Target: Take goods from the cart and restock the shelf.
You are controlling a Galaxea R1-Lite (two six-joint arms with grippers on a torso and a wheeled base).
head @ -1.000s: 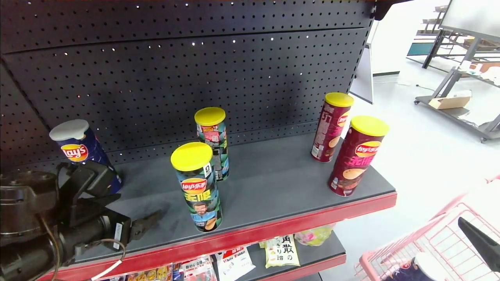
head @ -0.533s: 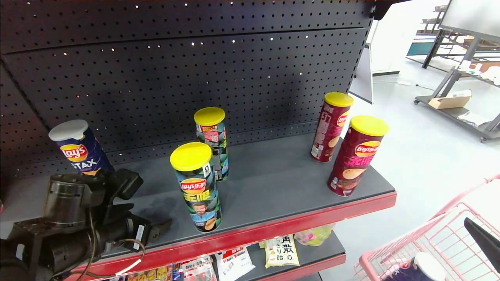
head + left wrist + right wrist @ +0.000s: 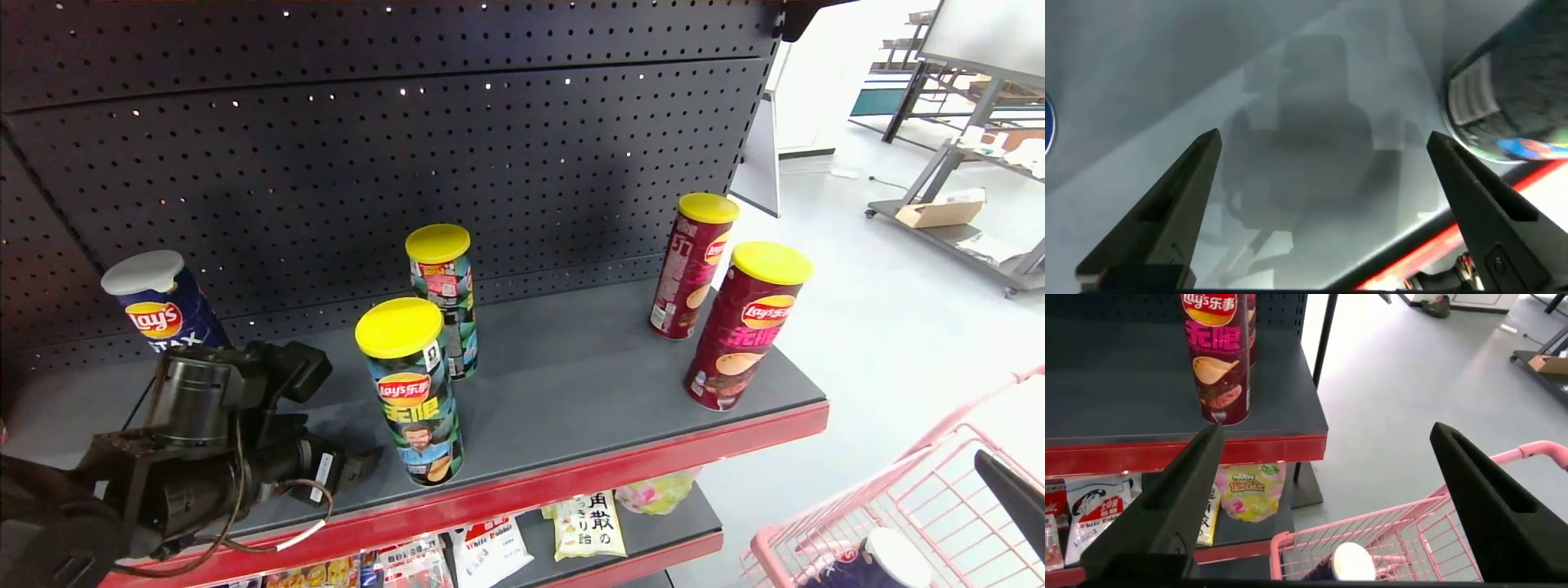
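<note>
Left gripper [image 3: 1323, 137], black tapered fingers [image 3: 1167, 212] spread, empty, over matte grey shelf [image 3: 571, 384], beside yellow-lidded cylindrical chip can [image 3: 412, 392]. Right gripper [image 3: 1327, 429] spread above pink wire cart [image 3: 1404, 531].

Standing on the grey shelf [image 3: 571, 384]: blue can [image 3: 167, 314] with white lid at left, two yellow-lidded teal cans [image 3: 412, 392] [image 3: 442, 298] mid-shelf, two maroon cans [image 3: 747, 327] [image 3: 692, 265] at right end. Pink wire cart [image 3: 922, 506] lower right, holding a white-lidded can [image 3: 886, 563].
</note>
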